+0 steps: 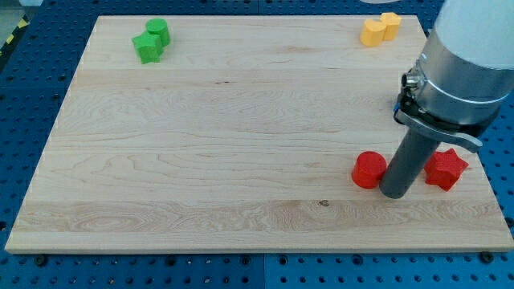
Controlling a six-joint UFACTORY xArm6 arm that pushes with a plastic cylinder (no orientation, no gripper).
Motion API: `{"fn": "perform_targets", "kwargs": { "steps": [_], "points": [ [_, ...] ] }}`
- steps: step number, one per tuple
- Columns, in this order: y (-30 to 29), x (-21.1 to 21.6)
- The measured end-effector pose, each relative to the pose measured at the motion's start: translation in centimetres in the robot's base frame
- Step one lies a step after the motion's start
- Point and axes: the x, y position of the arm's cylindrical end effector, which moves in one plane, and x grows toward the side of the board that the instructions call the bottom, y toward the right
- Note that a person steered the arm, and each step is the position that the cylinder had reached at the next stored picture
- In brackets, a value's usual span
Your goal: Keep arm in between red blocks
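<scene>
A red cylinder block (369,170) lies on the wooden board at the view's lower right. A red star block (446,168) lies further right, near the board's right edge. My tip (397,193) rests on the board between the two red blocks, close beside the cylinder's right side and a little lower in the view than both. The rod rises up to the grey arm body (466,72), which hides part of the board's right edge.
Two green blocks (151,40) sit together at the view's top left. Two yellow blocks (380,29) sit together at the view's top right. The wooden board (225,144) lies on a blue perforated table.
</scene>
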Motion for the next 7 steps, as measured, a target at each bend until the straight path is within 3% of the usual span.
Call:
{"fn": "perform_targets", "kwargs": {
  "steps": [2, 4, 5, 6, 7],
  "points": [
    [-0.7, -0.2],
    [-7.2, -1.3],
    [-7.3, -1.2],
    [-2.3, 1.9],
    [-1.0, 0.2]
  ]
}}
